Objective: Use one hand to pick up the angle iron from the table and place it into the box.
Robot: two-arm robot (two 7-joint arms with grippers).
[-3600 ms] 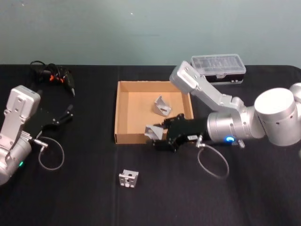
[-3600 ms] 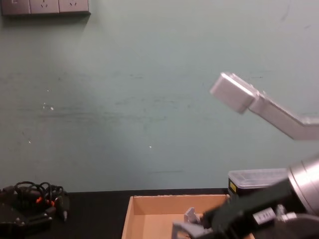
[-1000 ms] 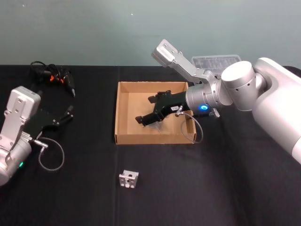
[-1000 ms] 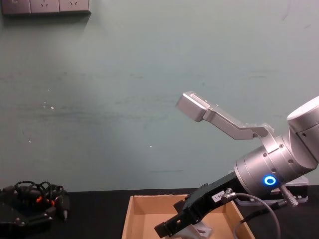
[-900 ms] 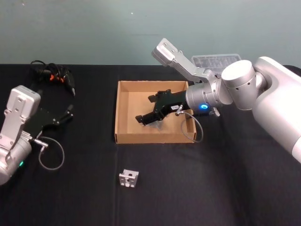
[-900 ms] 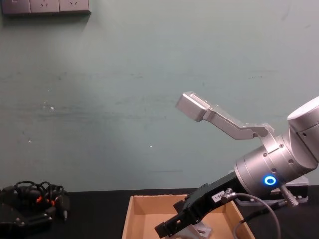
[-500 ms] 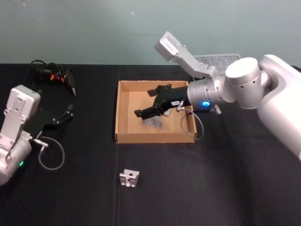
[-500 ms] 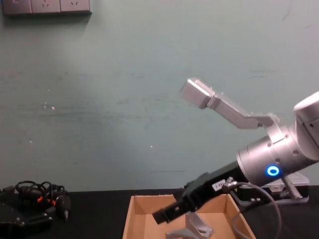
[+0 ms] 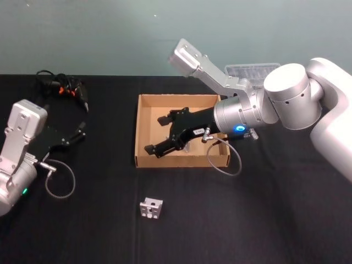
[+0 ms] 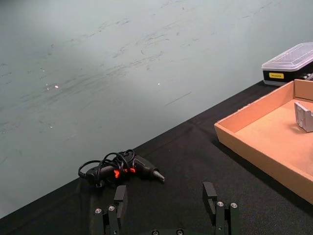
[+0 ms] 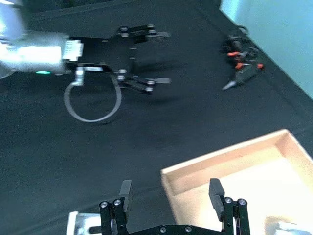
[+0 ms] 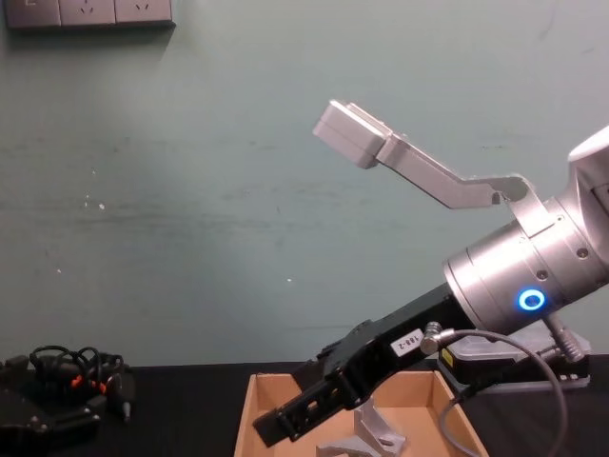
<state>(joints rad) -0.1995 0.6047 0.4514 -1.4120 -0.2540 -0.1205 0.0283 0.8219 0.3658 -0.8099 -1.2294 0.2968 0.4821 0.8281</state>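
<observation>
The right gripper (image 9: 155,135), fingers spread and empty, is hanging over the box (image 9: 136,132); a low exit is risking snagging its wall. The left gripper (image 9: 80,132) is idling, fingers released.

R arm (image 9: 286,96) silver, blue ring LED | R gripper (image 9: 154,135) blk, white label (digits?) | grey cable loop (image 9: 220,171) | L arm (image 9: 22,137) silver, green LED | L gripper (image 10: 164,193) blk

Left hand (image 10: 165,189) with fingers spread, corded tool (image 10: 122,169) ahead, tan box (image 10: 259,159) holding angle iron (image 10: 303,116)
</observation>
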